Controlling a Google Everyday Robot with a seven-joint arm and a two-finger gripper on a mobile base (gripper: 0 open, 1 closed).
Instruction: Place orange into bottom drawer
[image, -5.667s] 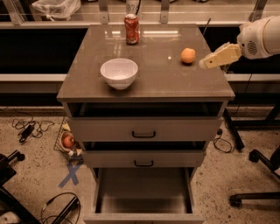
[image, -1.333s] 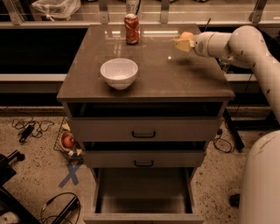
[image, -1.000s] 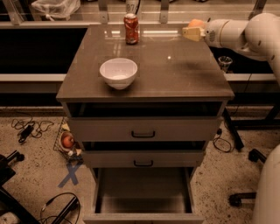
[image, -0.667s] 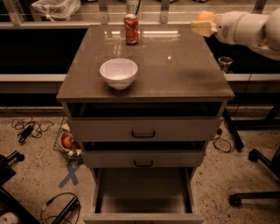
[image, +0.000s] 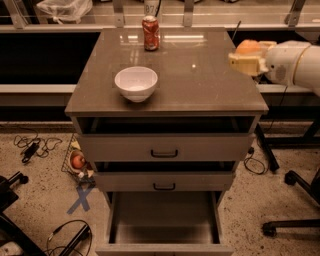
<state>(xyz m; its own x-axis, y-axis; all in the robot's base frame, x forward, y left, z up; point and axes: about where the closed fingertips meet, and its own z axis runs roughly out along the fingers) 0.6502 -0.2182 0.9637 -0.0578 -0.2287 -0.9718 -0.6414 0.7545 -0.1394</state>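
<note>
The orange (image: 247, 47) is held in my gripper (image: 247, 58), which is shut on it above the right edge of the cabinet top (image: 200, 85). The pale fingers (image: 243, 64) wrap under the fruit. The bottom drawer (image: 165, 222) is pulled open at the foot of the cabinet, with a bare grey floor. The two drawers above it are slightly ajar, with black handles.
A white bowl (image: 136, 83) stands left of centre on the top and a red soda can (image: 150, 33) at the back. A wire basket with a reddish fruit (image: 78, 161) sits on the floor at left. Cables and chair bases lie around the cabinet.
The gripper closed on the orange on the cabinet top, lifted it up and back, and has now carried it right and lower, beside the top's right edge.
</note>
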